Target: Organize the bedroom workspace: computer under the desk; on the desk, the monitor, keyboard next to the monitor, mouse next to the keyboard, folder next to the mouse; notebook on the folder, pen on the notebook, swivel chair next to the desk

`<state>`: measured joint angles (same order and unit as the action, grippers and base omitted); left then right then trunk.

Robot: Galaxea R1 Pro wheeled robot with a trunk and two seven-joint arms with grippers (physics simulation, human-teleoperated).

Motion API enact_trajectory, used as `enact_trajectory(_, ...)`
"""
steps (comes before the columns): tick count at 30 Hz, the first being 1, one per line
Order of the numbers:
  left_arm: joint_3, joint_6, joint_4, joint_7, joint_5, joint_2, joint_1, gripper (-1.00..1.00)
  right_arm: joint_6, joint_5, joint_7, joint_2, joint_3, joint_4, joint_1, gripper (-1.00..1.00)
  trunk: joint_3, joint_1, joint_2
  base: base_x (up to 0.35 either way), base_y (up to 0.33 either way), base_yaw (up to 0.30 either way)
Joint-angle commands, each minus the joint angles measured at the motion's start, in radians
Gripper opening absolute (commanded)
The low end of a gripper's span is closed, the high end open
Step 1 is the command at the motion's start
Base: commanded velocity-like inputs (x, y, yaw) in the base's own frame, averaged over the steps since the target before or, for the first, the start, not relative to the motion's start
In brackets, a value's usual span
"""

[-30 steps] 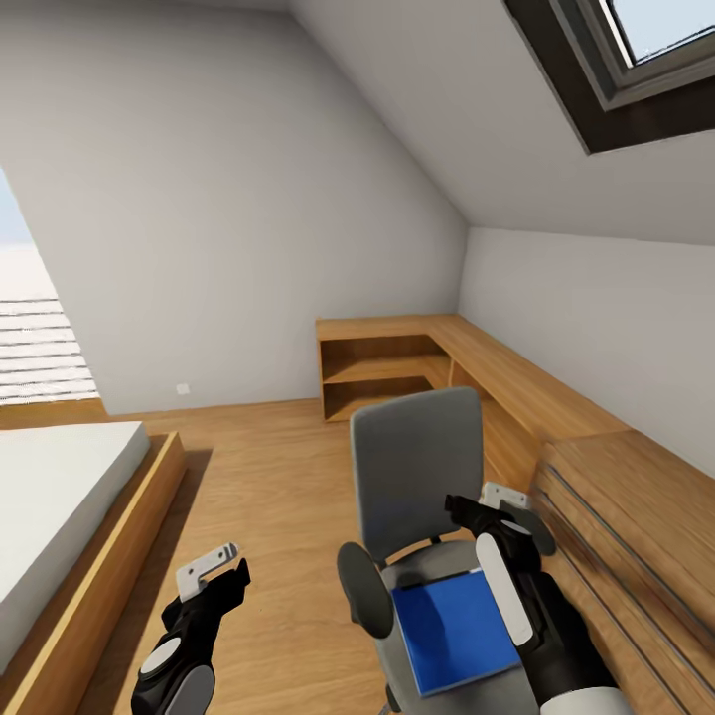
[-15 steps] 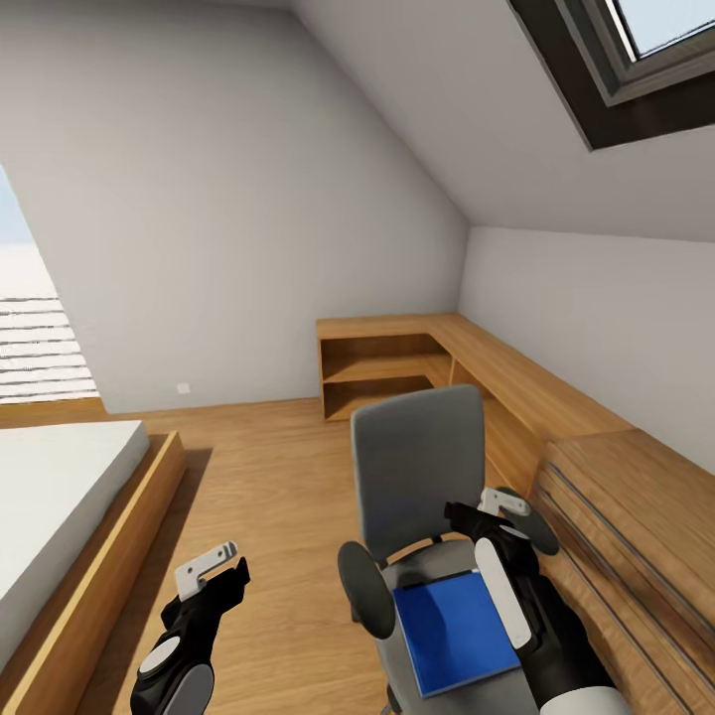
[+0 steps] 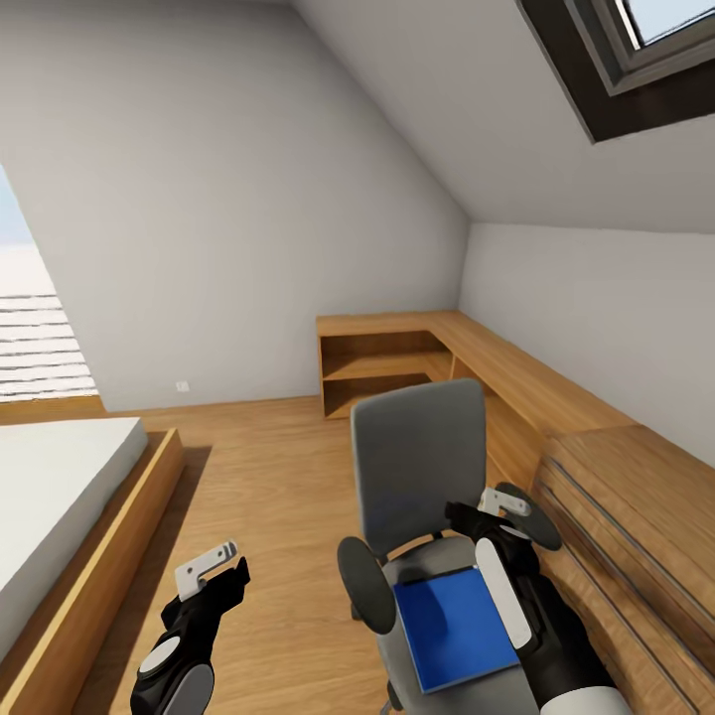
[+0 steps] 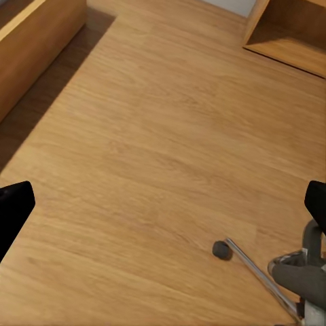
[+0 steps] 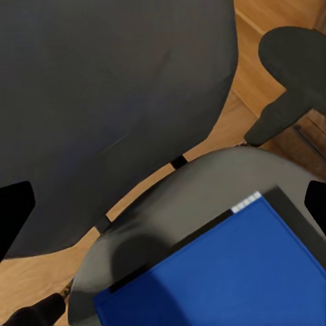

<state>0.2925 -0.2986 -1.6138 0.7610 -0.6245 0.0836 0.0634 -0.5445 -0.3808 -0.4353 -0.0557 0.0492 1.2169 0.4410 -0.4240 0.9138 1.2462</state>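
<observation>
My right gripper (image 3: 487,516) hangs open above the flat bright-blue folder (image 3: 452,626) on the grey upholstered swivel chair (image 3: 417,477), positioned for pickup; my left gripper (image 3: 214,571) is open too.

left gripper (image 3: 214,571) low, right gripper (image 3: 487,513) forward, both jaws apart

1. This is a home bedroom under the roof: a white ceiling (image 3: 437,119) slopes down to a low wall, with a dark-framed skylight (image 3: 636,60) set in it.
2. A bed (image 3: 50,497) with a white mattress on a low wooden platform stands on the light wood floor (image 3: 268,477).
3. A light-wood shelf unit (image 3: 382,367) runs along the corner.
4. A grey swivel chair (image 3: 417,467) stands beside it, suggesting a home workspace.
</observation>
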Motion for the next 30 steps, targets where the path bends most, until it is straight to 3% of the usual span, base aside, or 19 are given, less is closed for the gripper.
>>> enact_trajectory(1,0.002,-0.004,-0.002,0.008,-0.004,0.001,0.001,1.0,-0.002,-0.01,-0.01,0.001,0.002,0.001,0.001,1.0,-0.004,0.004,0.008,0.0,0.0,0.0)
enact_trajectory(6,-0.017,-0.004,-0.002,0.008,-0.004,0.001,0.001,1.0,0.016,-0.009,-0.01,0.022,0.002,-0.009,0.001,1.0,-0.02,0.023,0.043,0.0,0.0,0.0)
enact_trajectory(10,-0.036,-0.004,-0.002,0.006,-0.004,0.001,0.001,1.0,0.097,-0.009,-0.001,0.049,0.002,-0.128,0.003,1.0,-0.033,0.038,0.071,0.0,0.0,0.0)
enact_trajectory(15,-0.04,-0.004,-0.002,0.006,-0.004,0.001,0.001,1.0,0.174,-0.006,0.038,0.064,0.003,-0.268,0.017,1.0,-0.048,0.058,0.106,0.0,0.0,0.0)
enact_trajectory(22,-0.041,-0.004,-0.002,0.006,-0.004,0.0,0.001,1.0,0.27,0.065,0.087,0.075,0.002,-0.404,0.049,1.0,-0.07,0.084,0.155,0.0,0.0,0.0)
enact_trajectory(30,-0.04,-0.004,-0.002,0.006,-0.004,-0.001,0.001,1.0,0.351,0.095,0.124,0.077,0.003,-0.535,0.099,1.0,-0.095,0.115,0.211,0.0,0.0,0.0)
